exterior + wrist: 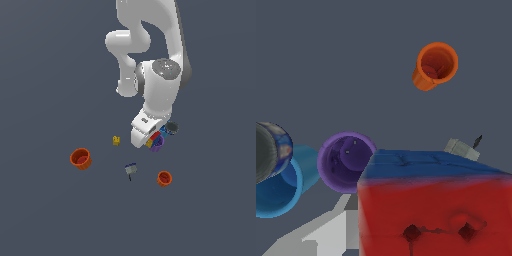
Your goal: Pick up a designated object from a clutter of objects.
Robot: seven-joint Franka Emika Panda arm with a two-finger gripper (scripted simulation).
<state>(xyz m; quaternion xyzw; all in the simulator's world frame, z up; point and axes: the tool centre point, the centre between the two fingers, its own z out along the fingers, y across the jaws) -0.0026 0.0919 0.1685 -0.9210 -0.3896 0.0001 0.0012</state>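
Note:
The designated object, a cube point(431, 210) with a red face toward the camera and a blue face above it, fills the near part of the wrist view. One pale finger point(331, 232) lies against its side; the other finger is hidden. In the exterior view the cube point(152, 140) shows red, yellow and blue under the white hand, and my gripper point(150, 139) is shut on it. It looks raised above the floor, far nearer the wrist camera than the cups. The purple cup point(158, 145) point(346, 161) stands right beside it.
A blue cup point(281, 192) point(164, 131) and a blue can with a dark grey end point(172, 128) point(268, 150) crowd the purple cup. A small orange cup point(164, 178) point(435, 65), a larger orange cup point(80, 158), a grey hammer-like piece point(131, 170) point(462, 148) and a tiny yellow block point(116, 140) lie scattered.

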